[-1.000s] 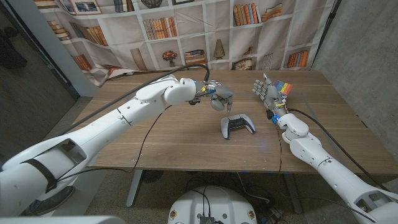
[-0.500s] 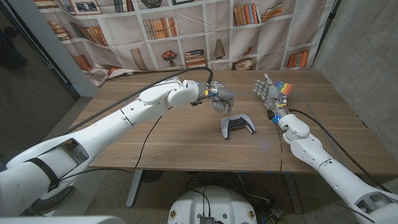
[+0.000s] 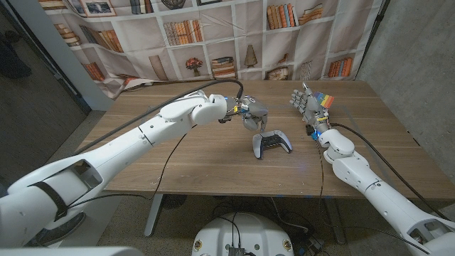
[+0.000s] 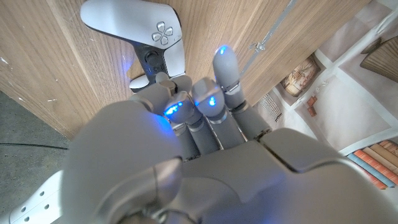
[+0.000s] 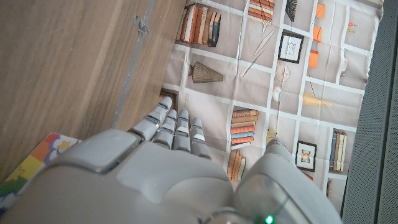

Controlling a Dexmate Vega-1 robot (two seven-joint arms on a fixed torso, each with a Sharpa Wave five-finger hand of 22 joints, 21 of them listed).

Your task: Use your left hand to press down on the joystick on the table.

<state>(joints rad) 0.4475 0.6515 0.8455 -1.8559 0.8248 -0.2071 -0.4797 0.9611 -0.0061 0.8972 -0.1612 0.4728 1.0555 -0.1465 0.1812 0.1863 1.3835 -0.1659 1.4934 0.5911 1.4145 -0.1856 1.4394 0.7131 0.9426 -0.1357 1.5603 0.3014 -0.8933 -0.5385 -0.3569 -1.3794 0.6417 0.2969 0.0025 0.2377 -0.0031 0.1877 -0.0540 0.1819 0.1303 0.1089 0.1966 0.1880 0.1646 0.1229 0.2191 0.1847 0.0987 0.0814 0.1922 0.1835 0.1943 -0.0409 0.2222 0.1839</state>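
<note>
White and long, the left arm (image 3: 135,139) reaches from the near left corner across the wooden desk (image 3: 178,160), and the left hand (image 3: 252,114) hangs just above the far edge of the white game controller (image 3: 271,143). Against the frames from a second and half a second ago, this hand has crept a little further to the right, closer to the controller; its height looks about the same. Its fingers (image 4: 225,68) are curled downward and hold nothing. In the left wrist view they point at the controller (image 4: 140,31), with one fingertip close over the dark joystick (image 4: 151,59); whether it touches the stick I cannot tell. The controller lies near the middle of the desk, a bit right of centre, in the same spot as before, with its grips turned toward the robot.

Further right, the right hand (image 3: 307,105) stands upright near the far right part of the desk, palm on edge, fingers (image 5: 177,124) straight, slightly apart and holding nothing. It has not moved since the earlier frames. Just beside it lies a small multicoloured object (image 3: 325,100). A bookshelf-print curtain (image 3: 213,35) hangs behind the desk.
</note>
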